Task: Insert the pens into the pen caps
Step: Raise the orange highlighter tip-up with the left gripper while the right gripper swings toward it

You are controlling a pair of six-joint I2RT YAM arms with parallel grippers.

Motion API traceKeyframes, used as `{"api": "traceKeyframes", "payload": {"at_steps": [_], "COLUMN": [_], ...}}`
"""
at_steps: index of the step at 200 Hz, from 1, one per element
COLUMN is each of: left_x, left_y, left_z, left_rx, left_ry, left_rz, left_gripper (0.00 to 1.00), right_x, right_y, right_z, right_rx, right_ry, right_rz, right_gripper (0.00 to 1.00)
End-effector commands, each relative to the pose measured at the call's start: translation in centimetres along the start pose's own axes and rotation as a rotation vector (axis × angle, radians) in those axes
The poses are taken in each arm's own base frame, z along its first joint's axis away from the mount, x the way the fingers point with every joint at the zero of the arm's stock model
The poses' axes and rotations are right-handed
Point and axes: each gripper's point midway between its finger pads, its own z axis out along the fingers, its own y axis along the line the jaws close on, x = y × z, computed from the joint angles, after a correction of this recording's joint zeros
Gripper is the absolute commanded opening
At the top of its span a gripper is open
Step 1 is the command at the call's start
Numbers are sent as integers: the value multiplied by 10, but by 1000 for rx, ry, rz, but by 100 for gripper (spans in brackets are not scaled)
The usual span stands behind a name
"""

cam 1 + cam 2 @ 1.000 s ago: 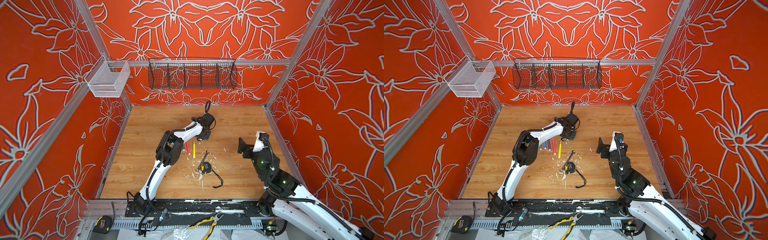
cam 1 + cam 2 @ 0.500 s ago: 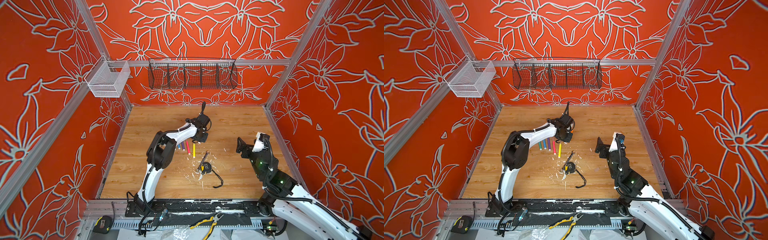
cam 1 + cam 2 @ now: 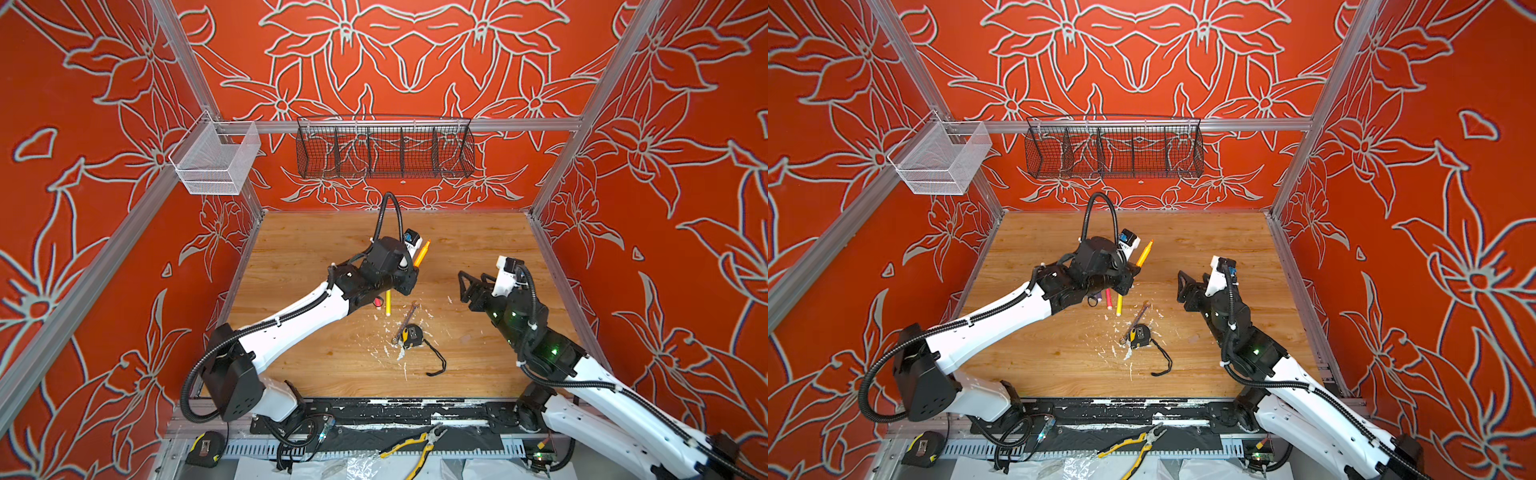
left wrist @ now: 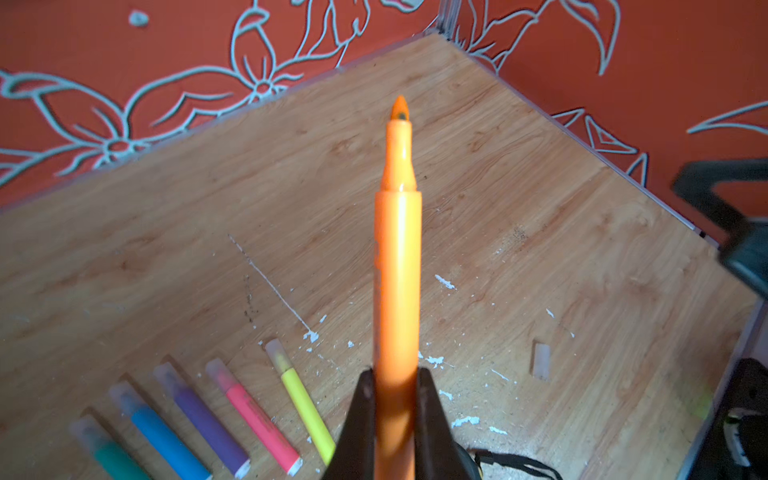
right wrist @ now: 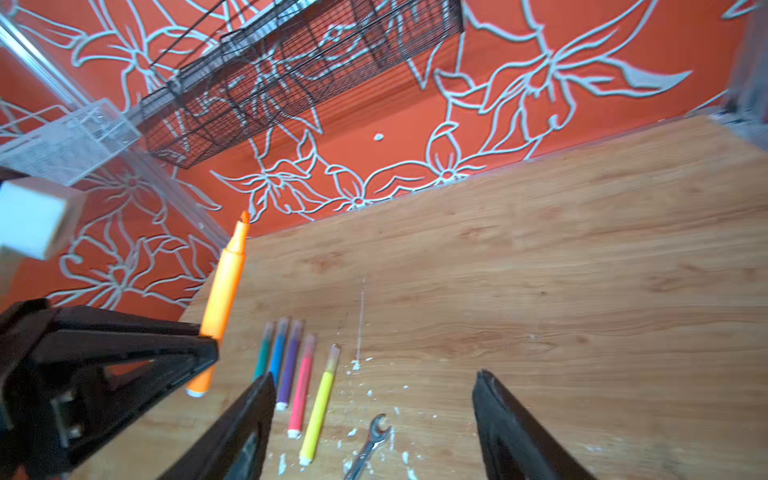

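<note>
My left gripper point(image 4: 395, 374) is shut on an uncapped orange pen point(image 4: 397, 270), held above the wood with its tip pointing up and away; both top views show this pen point(image 3: 422, 253) point(image 3: 1144, 253). Green point(image 4: 112, 453), blue point(image 4: 166, 440), purple point(image 4: 203, 424), pink point(image 4: 253, 419) and yellow point(image 4: 303, 407) pens lie in a row, each with a clear cap on. One loose pen cap point(image 4: 541, 360) lies alone on the wood. To the right my right gripper point(image 3: 465, 282) point(image 5: 374, 376) hovers open and empty, facing the orange pen point(image 5: 222, 299).
A grey wrench point(image 3: 406, 322) and a yellow-black tape measure point(image 3: 411, 334) with a black strap lie among white paint flecks mid-table. A black wire basket point(image 3: 384, 151) and a white mesh basket point(image 3: 216, 160) hang on the walls. Pliers point(image 3: 415, 446) lie on the front rail.
The left arm's elbow has swung down toward the front left while its gripper has lifted the orange pen off the table. The right gripper has edged left and its jaws have narrowed somewhat.
</note>
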Motion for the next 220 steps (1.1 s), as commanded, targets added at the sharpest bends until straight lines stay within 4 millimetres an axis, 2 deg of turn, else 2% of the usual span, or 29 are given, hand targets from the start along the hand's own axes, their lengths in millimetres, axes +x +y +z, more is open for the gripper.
{"api": "traceKeyframes", "payload": {"at_steps": [1,32,70,128,146,165,179,220], "left_x": [-8,-8,-4,4,6,7,8,10], "left_y": [-14,-23,-37,-64,-68,-69,-70,-77], "left_z": [-7,-14,-19,-20,-20,-20,-20,-20], "left_rx": [23,29,72,123,124,121,121,139], "left_ry": [-102,-129,-137,-146,-149,-149,-148,-143], "left_rz": [111,160,220,321,340,352,358,377], "left_gripper": [0,0,0,0,0,0,0,0], "right_x": [-10,-10,-2,6,8,9,9,9], "right_y": [46,62,56,65,63,61,60,57], "right_z": [-1,-2,3,16,18,19,18,17], "right_rx": [-212,-310,-303,-315,-304,-298,-297,-286], "right_ry": [14,15,8,58,59,55,52,48], "right_rz": [123,209,274,282,288,297,299,297], "right_gripper": [77,78,77,74,68,55,49,46]}}
